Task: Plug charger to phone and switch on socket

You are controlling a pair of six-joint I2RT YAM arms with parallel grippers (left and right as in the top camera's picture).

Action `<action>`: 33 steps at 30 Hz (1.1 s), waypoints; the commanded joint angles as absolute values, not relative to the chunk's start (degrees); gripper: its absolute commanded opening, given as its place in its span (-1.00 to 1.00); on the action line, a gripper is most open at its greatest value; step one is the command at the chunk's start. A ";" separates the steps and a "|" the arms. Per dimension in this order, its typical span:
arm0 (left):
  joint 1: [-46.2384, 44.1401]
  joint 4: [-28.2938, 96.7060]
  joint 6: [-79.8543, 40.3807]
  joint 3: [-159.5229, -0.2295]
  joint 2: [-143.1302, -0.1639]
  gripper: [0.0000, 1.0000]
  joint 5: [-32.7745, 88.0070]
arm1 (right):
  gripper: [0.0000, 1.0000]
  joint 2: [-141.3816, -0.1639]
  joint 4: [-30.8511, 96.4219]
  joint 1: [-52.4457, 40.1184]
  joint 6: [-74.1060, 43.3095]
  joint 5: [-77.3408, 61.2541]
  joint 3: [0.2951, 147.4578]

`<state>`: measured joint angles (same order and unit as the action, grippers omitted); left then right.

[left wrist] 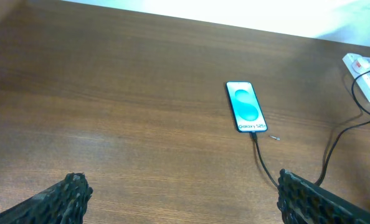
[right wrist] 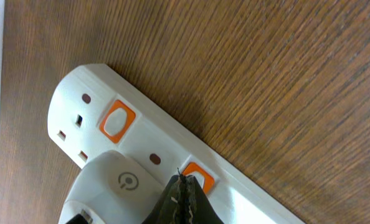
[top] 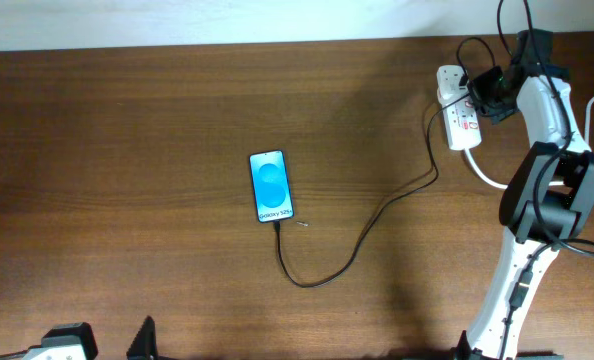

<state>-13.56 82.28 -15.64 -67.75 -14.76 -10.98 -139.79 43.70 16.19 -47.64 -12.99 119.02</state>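
Note:
The phone [top: 270, 186] lies mid-table with its blue screen lit, and also shows in the left wrist view [left wrist: 245, 107]. The thin black charger cable [top: 357, 245] runs from the phone's near end in a loop to the white socket strip [top: 457, 110] at the back right. In the right wrist view a white adapter [right wrist: 113, 186] sits plugged in the socket strip [right wrist: 141, 134]. My right gripper [right wrist: 184, 186] is shut, its tip on the orange switch [right wrist: 200, 176] beside the adapter. My left gripper [left wrist: 182, 196] is open and empty, high at the near left.
A second orange switch [right wrist: 116, 121] sits by the strip's free outlet. The thick white cord [top: 487, 175] curves off from the strip and under the right arm. A tiny loose bit [top: 304, 222] lies by the phone's near end.

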 commanded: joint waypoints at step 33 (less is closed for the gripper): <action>-13.85 82.13 -16.23 -67.48 -14.44 0.99 -11.44 | -0.92 -144.77 45.63 9.69 -43.79 -13.76 118.54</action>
